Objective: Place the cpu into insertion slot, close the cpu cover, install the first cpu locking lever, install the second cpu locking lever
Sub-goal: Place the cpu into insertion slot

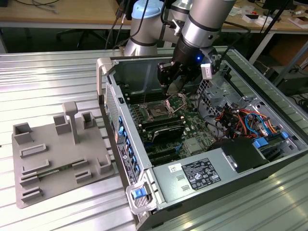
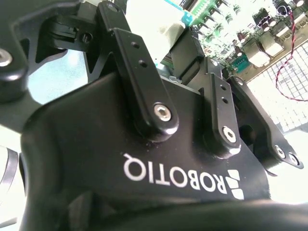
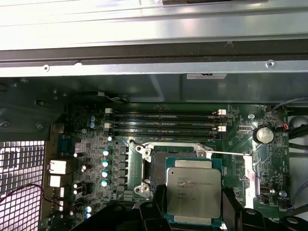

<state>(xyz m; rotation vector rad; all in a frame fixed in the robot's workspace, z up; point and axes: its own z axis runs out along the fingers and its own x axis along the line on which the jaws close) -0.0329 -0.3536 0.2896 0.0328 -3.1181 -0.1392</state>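
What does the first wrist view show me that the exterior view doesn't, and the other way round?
First wrist view: the cpu held flat in the gripper, overlapping part of the insertion slot in the picture. Exterior view: the arm, the open computer case and a grey fixture tray at the exterior view's left. Both: the gripper over the slot, and the green board.

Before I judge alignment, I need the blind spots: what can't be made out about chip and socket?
First wrist view: the silver-topped square cpu covers part of the dark square insertion slot.
Exterior view: the cpu is too small, tucked under the black gripper.
Second wrist view: the gripper's body blocks the slot.
Height of cpu above slot: unclear everywhere.
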